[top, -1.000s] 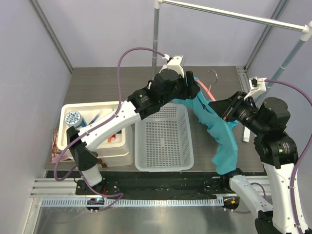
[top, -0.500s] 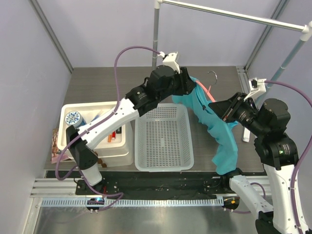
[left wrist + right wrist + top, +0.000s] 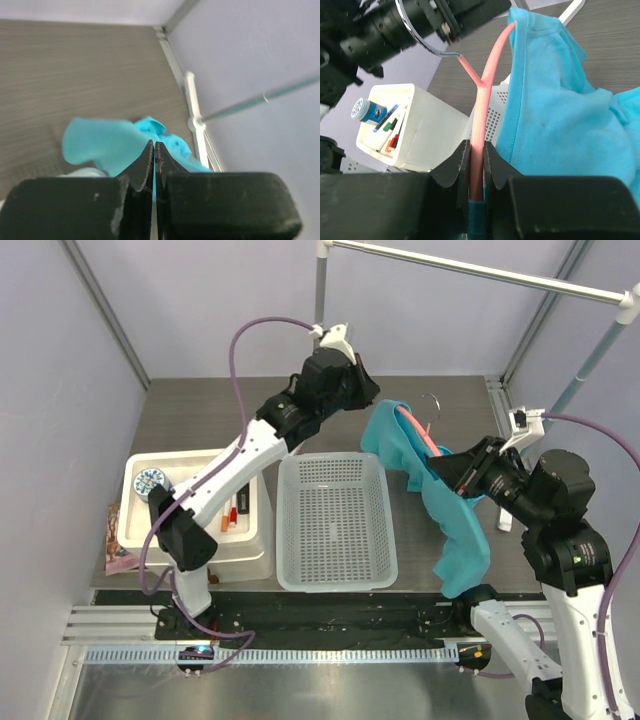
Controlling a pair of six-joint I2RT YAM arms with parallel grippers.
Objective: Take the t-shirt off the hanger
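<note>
- The right pincer (image 3: 476,148) was clenched on one bare arm of the hanger (image 3: 483,95), with the pink bar pinched between its fingers.
- The hanger was held up off the worktop (image 3: 200,420), and its wire hook (image 3: 432,400) pointed away from the arm bases.
- Past the hook's stem, only the far tip of the hanger's other arm was covered by the t-shirt (image 3: 555,115).
- The t-shirt was bunched over that far end and hung in a long fold past the right arm, down towards the near edge of the worktop.
- The left pincer (image 3: 154,147) was closed on nothing and was raised above and just left of the bunched cloth, apart from it.
- A white mesh basket (image 3: 330,583) was set on the worktop between the arms, left of the hanging cloth.
</note>
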